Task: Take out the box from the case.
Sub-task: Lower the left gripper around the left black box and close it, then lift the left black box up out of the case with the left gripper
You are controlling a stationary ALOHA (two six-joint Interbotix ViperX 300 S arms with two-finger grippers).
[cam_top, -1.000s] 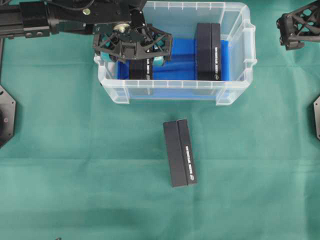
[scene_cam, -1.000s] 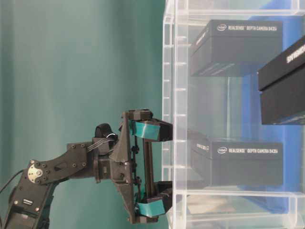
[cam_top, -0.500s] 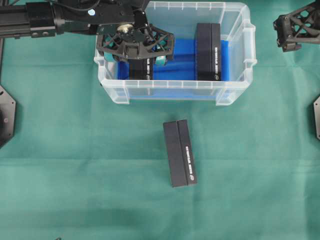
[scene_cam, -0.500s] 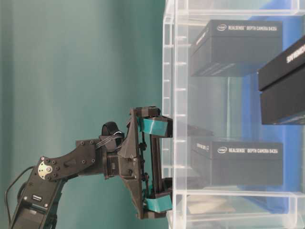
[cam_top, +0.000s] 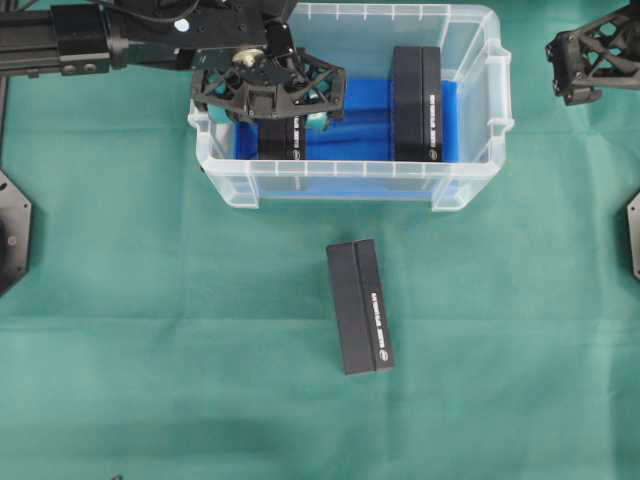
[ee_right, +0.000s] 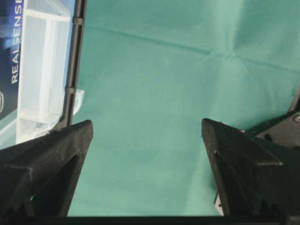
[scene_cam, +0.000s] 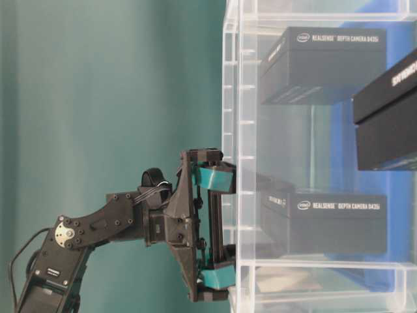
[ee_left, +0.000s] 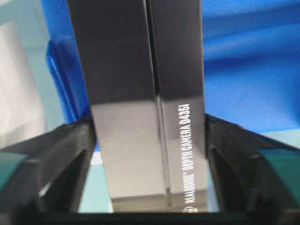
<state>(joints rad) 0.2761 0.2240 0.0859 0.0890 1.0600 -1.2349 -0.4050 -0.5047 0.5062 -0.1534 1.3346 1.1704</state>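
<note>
The case [cam_top: 470, 190] is a clear tub with a blue cloth [ee_left: 248, 70] on its bottom, at the top middle of the table. Two black boxes stand in it: a left box [cam_top: 281, 140] and a right box [cam_top: 417, 100]. My left gripper [cam_top: 265, 118] reaches down into the case's left end. In the left wrist view its fingers [ee_left: 70, 159] press against both sides of the left box [ee_left: 145, 117]. My right gripper [cam_top: 590, 60] hangs open and empty beyond the case's right end, over bare cloth [ee_right: 147, 140].
A third black box [cam_top: 360, 305] lies flat on the green table cloth in front of the case. The case wall [scene_cam: 238, 98] stands close to the left arm's wrist [scene_cam: 156, 222]. Black arm bases sit at the left and right table edges.
The left gripper's fingers have drawn in from wide apart onto the sides of the left box. The right arm and all boxes stay put.
</note>
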